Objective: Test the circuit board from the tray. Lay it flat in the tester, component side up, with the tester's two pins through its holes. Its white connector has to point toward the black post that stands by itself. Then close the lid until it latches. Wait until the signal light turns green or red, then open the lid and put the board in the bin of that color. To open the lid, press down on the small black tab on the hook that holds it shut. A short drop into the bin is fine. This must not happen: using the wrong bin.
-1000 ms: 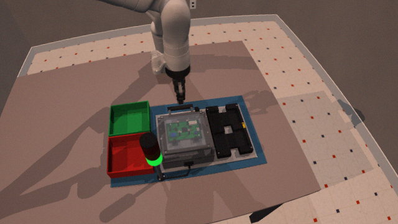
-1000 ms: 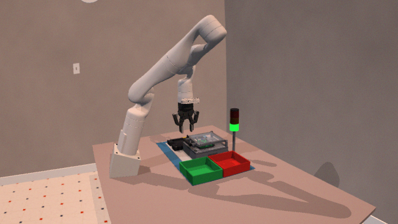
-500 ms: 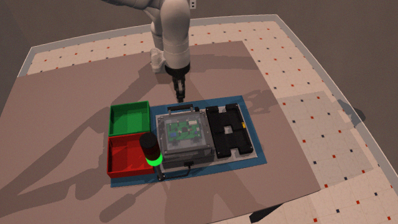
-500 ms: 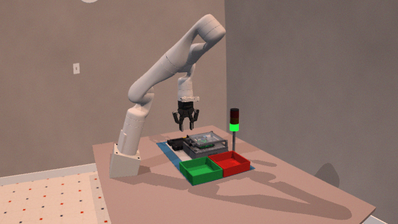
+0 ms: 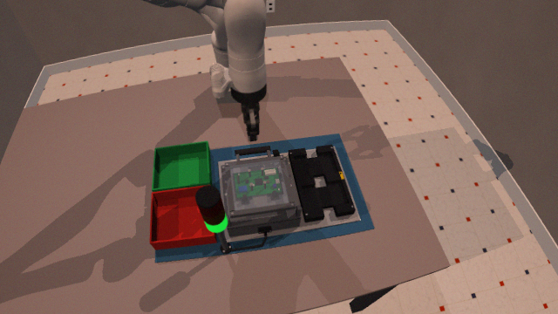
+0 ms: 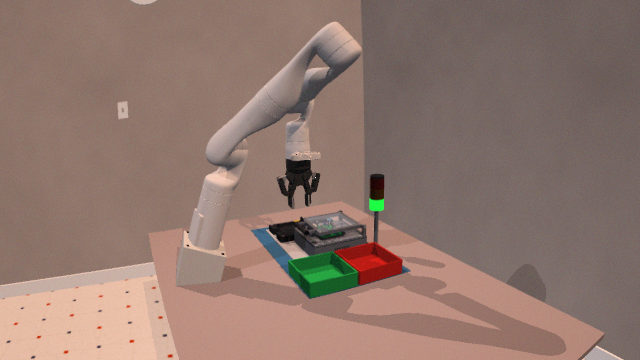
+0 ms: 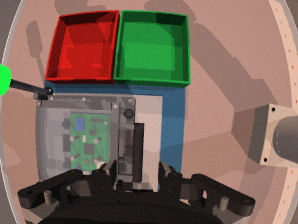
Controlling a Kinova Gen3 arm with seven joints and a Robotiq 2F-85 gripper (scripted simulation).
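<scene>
The gripper (image 5: pixel 252 139) (image 6: pixel 300 205) (image 7: pixel 137 169) is hovering above the work area near the middle of the top view, pointing down, with its fingers standing partly apart and holding nothing. In the wrist view its fingers are showing along the lower edge, and a black handle bar (image 5: pixel 253 151) (image 7: pixel 138 152) is appearing lower down between their outlines.

The circuit board (image 5: pixel 258 182) (image 6: pixel 327 230) (image 7: pixel 89 142) is lying in the tester (image 5: pixel 261 220) (image 6: pixel 325 245), component side up, under the clear lid (image 5: pixel 244 205) (image 6: pixel 345 222) (image 7: pixel 55 135), which is covering it. In the top view, its white connector (image 5: pixel 270 172) is sitting at the board's upper right.

The signal light (image 5: pixel 211 209) (image 6: pixel 376 192) (image 7: pixel 4 80) is glowing green, standing left of the tester's front in the top view. Left of the tester there, the green bin (image 5: pixel 180 167) (image 6: pixel 322 274) (image 7: pixel 152 47) is sitting above the red bin (image 5: pixel 180 215) (image 6: pixel 372 262) (image 7: pixel 82 50). The black tray (image 5: pixel 305 192) (image 6: pixel 283 230) is resting just right of the tester.
</scene>
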